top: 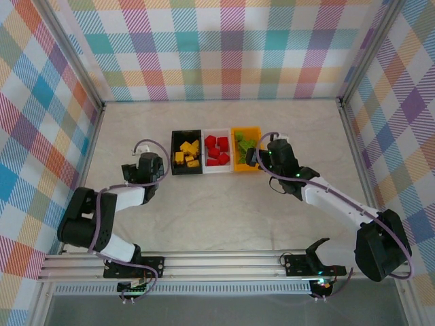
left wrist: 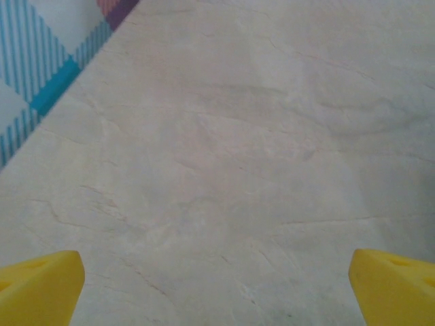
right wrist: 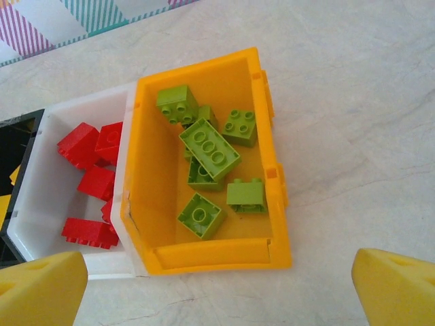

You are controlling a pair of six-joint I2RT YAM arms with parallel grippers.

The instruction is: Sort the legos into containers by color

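Three bins stand side by side at the table's middle back. The black bin (top: 185,152) holds yellow legos (top: 188,152). Beside it, the white bin (top: 217,152) (right wrist: 41,224) holds red legos (top: 217,151) (right wrist: 95,183). The orange-yellow bin (top: 245,149) (right wrist: 217,255) holds several lime green legos (right wrist: 211,146) (top: 242,143). My right gripper (top: 262,157) (right wrist: 217,299) hangs open above the near end of the orange-yellow bin, nothing between its yellow fingertips (right wrist: 41,285). My left gripper (top: 144,170) (left wrist: 217,299) is open over bare table left of the black bin, yellow fingertips (left wrist: 41,282) wide apart.
Plaid walls (top: 224,47) close in the marble-look table (top: 224,210) at the back and both sides. A metal rail (top: 224,261) with the arm bases runs along the near edge.
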